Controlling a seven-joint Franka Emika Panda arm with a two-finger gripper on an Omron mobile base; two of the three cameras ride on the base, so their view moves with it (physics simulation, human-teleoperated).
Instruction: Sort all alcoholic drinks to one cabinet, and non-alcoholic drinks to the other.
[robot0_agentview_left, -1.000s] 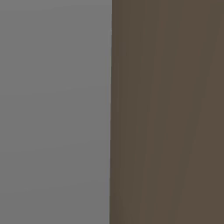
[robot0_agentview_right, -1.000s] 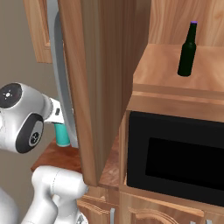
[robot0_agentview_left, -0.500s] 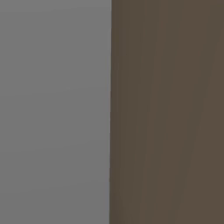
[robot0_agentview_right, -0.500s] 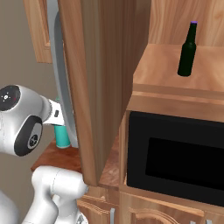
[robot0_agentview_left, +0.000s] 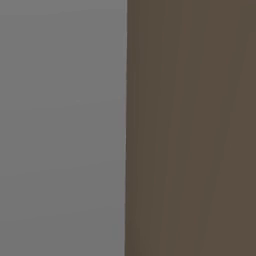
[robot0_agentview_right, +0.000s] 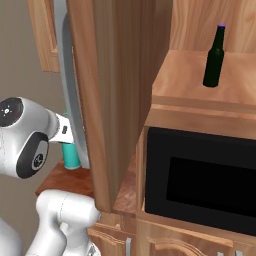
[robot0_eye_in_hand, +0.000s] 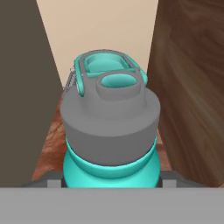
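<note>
The teal bottle (robot0_eye_in_hand: 109, 168) with its grey cap (robot0_eye_in_hand: 109, 122) sits very close in the hand view, one of the non-alcoholic drinks. My gripper (robot0_eye_in_hand: 111, 183) is shut on its body, a fingertip (robot0_eye_in_hand: 51, 183) pressed against each side. In the right base view the teal bottle (robot0_agentview_right: 70, 156) stands on a reddish wood counter (robot0_agentview_right: 62, 179), half hidden by my white arm (robot0_agentview_right: 27, 137). A slim dark-green bottle (robot0_agentview_right: 214, 57) with a purple cap, one of the alcoholic drinks, stands upright on the wooden shelf (robot0_agentview_right: 200, 80) above the microwave.
An open wooden cabinet door (robot0_agentview_right: 110, 100) hangs edge-on just right of the teal bottle. A black microwave (robot0_agentview_right: 200, 185) is set below the shelf. In the hand view a dark panel (robot0_eye_in_hand: 22, 87) and a wood wall (robot0_eye_in_hand: 192, 87) flank the bottle closely.
In the right base view my arm's white elbow has sunk a little down and to the left. The teal bottle has shifted slightly down, and the green bottle stays where it was.
</note>
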